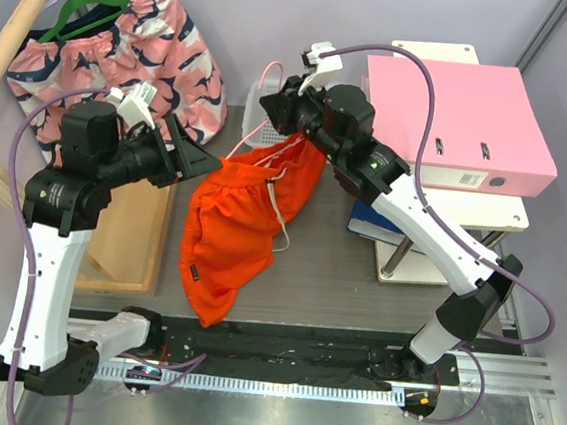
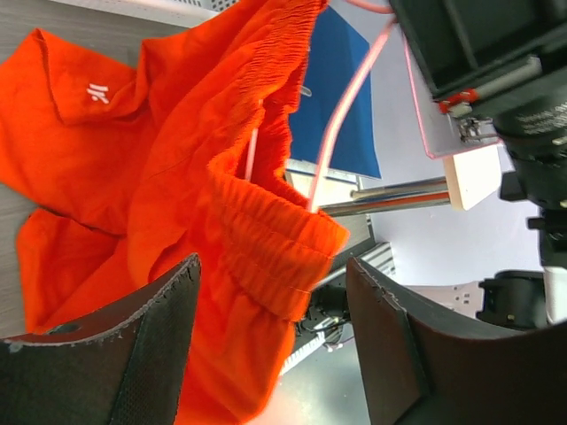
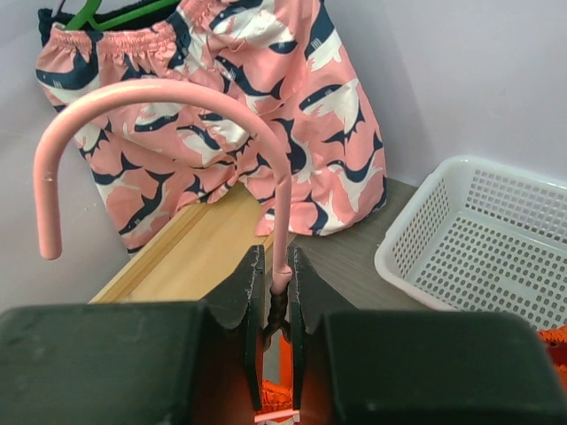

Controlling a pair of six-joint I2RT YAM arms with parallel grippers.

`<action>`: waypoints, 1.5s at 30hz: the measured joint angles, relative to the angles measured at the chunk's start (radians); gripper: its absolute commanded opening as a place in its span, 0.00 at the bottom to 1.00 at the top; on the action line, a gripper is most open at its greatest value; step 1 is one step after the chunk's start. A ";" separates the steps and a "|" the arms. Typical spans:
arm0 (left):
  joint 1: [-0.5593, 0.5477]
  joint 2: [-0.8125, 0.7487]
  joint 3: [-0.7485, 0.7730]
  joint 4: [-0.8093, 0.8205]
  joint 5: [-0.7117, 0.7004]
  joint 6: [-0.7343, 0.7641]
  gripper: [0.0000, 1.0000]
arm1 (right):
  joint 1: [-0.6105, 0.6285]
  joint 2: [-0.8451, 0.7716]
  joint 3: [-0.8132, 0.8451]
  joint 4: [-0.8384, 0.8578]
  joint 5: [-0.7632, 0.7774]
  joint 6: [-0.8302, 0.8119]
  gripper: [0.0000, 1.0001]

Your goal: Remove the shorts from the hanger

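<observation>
Fingers point(image 2: 151, 354) of the left gripper point(image 2: 273, 266) stand apart and hold nothing. Between them, in the left wrist view, you see the bunched elastic waistband of the orange shorts point(image 2: 159, 177), close to the pads but not pinched. On the right gripper point(image 3: 276, 266), both fingers point(image 3: 244, 292) are clamped on the straight neck of the pale pink wire hanger point(image 3: 159, 91). The grip is just below the hook, which curves up and over to the left in the right wrist view.

Locate the shorts in the top view between the two arms. The upper end is lifted under the right gripper, and the lower end lies on the grey table point(image 1: 358, 270). One pink wire of the hanger passes into the waistband, so the garment is on the hanger.

Around the work area you find:
- a white mesh basket point(image 3: 478, 239) behind the shorts;
- a shark-print pink garment point(image 3: 266, 97) on a green hanger point(image 3: 87, 12) at the far left;
- a wooden board point(image 1: 130, 238) beside the left arm;
- a pink ring binder point(image 1: 453, 123) on the right.
</observation>
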 measured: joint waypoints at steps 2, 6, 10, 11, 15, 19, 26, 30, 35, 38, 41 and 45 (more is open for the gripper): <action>0.000 -0.001 0.000 0.000 0.010 -0.002 0.54 | 0.000 0.007 0.002 -0.013 -0.009 0.000 0.01; 0.000 -0.006 -0.012 0.003 0.026 -0.010 0.53 | 0.000 0.012 0.002 -0.017 -0.019 0.005 0.01; 0.000 -0.006 -0.028 0.003 0.046 -0.019 0.58 | 0.000 0.015 0.012 -0.023 -0.026 0.018 0.01; 0.000 -0.006 -0.030 0.003 0.051 -0.023 0.58 | 0.000 0.018 0.018 -0.024 -0.029 0.021 0.01; 0.000 -0.010 -0.040 0.012 0.063 -0.042 0.58 | 0.001 0.026 0.039 -0.030 -0.040 0.023 0.01; 0.000 -0.046 -0.114 0.069 0.069 -0.071 0.60 | 0.008 0.027 0.041 -0.047 -0.048 0.011 0.01; 0.000 -0.164 -0.277 0.168 0.064 -0.151 0.73 | 0.024 0.042 0.040 -0.109 -0.088 -0.003 0.01; 0.000 -0.230 -0.338 0.210 0.074 -0.206 0.59 | 0.030 0.036 0.013 -0.110 -0.114 -0.004 0.01; 0.000 -0.242 -0.320 0.217 0.084 -0.214 0.59 | 0.044 0.034 0.013 -0.118 -0.132 -0.013 0.01; 0.000 -0.247 -0.316 0.219 0.084 -0.212 0.60 | 0.053 0.033 0.013 -0.116 -0.139 -0.020 0.01; 0.000 -0.229 -0.286 0.199 0.084 -0.195 0.55 | 0.065 0.027 0.007 -0.109 -0.140 -0.027 0.01; 0.000 -0.223 -0.267 0.188 0.082 -0.173 0.49 | 0.075 0.020 0.004 -0.104 -0.140 -0.031 0.01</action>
